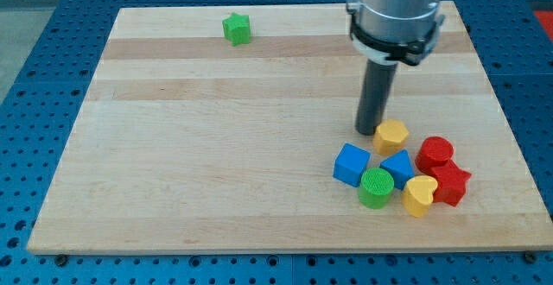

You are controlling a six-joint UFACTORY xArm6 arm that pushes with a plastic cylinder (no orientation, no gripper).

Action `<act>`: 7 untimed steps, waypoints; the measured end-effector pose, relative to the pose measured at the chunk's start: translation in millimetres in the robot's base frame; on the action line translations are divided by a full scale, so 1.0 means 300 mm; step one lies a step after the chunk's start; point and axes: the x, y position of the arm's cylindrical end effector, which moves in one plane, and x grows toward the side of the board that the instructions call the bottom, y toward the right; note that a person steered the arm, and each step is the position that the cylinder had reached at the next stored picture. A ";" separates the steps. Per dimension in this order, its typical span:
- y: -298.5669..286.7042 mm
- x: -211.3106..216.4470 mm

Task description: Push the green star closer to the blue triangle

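Note:
The green star (236,28) lies near the view's top, left of the middle of the wooden board (216,147). The blue triangle (398,166) lies far from it, in a cluster of blocks at the view's lower right. My tip (372,130) stands on the board just left of the yellow hexagon (392,134) and above the cluster, far right and below the green star.
The cluster also holds a blue cube (352,164), a green cylinder (376,187), a yellow heart (420,195), a red cylinder (435,153) and a red star (448,183). Blue perforated table surrounds the board.

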 end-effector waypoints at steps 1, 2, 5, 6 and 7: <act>0.051 0.004; 0.051 0.002; -0.133 -0.696; -0.225 -0.889; -0.273 -0.894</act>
